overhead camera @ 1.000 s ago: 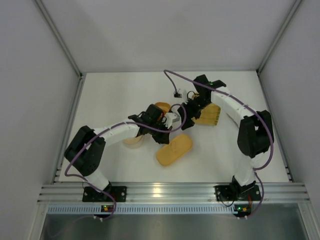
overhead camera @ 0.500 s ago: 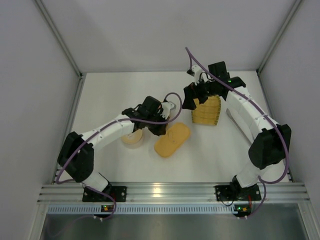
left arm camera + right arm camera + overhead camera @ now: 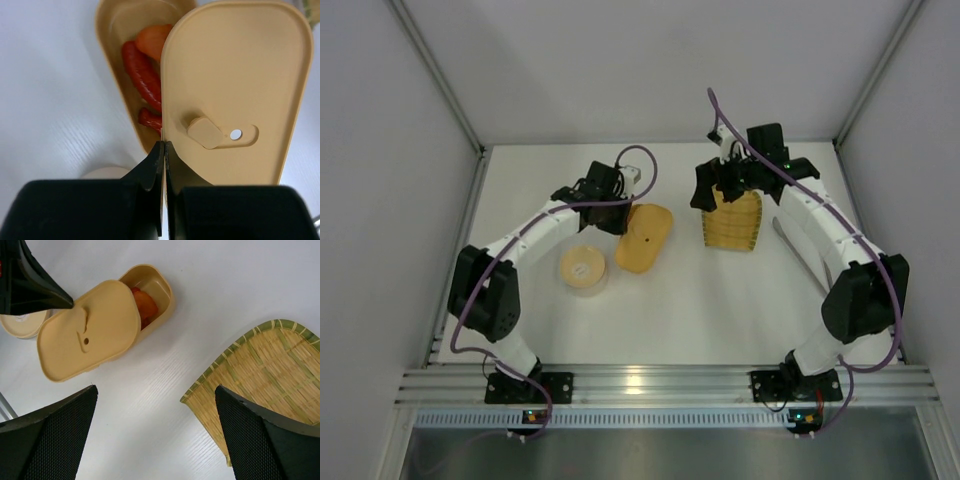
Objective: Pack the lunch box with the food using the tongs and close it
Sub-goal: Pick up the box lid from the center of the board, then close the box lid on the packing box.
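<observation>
Left gripper (image 3: 164,146) pinches lid (image 3: 235,75), seemingly askew over lunch box (image 3: 112,20)

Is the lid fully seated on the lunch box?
No, the flat pale-orange plastic lid sits skewed, leaving red sausage pieces exposed in the oblong box.

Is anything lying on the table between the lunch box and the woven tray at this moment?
Nothing. The right wrist view shows only bare white table between the lunch box and the woven tray.

Lid (image 3: 235,90) hides most of box (image 3: 111,35); tray (image 3: 265,372) cut off at frame edge.
</observation>
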Robot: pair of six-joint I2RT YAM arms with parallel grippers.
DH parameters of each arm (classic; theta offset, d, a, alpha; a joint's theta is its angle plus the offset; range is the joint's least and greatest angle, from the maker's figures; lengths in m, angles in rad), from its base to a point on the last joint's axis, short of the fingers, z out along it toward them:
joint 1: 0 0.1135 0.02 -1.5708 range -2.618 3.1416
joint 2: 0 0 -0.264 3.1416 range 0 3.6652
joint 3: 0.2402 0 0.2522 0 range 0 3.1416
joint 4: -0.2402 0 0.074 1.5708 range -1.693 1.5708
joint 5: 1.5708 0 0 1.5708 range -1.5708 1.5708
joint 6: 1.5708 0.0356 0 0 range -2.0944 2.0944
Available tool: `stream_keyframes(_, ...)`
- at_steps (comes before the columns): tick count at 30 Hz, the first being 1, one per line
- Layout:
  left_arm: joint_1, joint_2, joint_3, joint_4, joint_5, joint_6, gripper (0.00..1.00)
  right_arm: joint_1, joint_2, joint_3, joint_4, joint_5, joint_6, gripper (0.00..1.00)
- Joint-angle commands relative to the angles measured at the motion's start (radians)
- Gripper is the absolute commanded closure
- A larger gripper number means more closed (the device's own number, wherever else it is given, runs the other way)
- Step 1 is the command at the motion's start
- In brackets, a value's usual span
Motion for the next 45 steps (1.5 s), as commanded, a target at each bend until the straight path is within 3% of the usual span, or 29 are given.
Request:
stream_keyframes(1, 0.020, 0.054, 0.075, -0.003, -0.095, -0.048, 1.00, -0.012, -0.053, -0.004, 0.089, 0.011, 0.029, 0.01)
stream_keyframes(11, 0.031, 0.146, 0.152, 0.000, -0.228, -0.121, 1.00, -0.012, -0.061, -0.076, 0.140, 0.007, 0.086, 0.01)
stream_keyframes(25, 0.049, 0.213, 0.186, -0.018, -0.206, -0.222, 1.00, -0.012, -0.032, -0.098, 0.169, -0.036, 0.132, 0.01)
stream_keyframes(45, 0.049, 0.272, 0.209, -0.031, -0.205, -0.213, 1.00, -0.011, -0.004, -0.087, 0.175, -0.052, 0.138, 0.01)
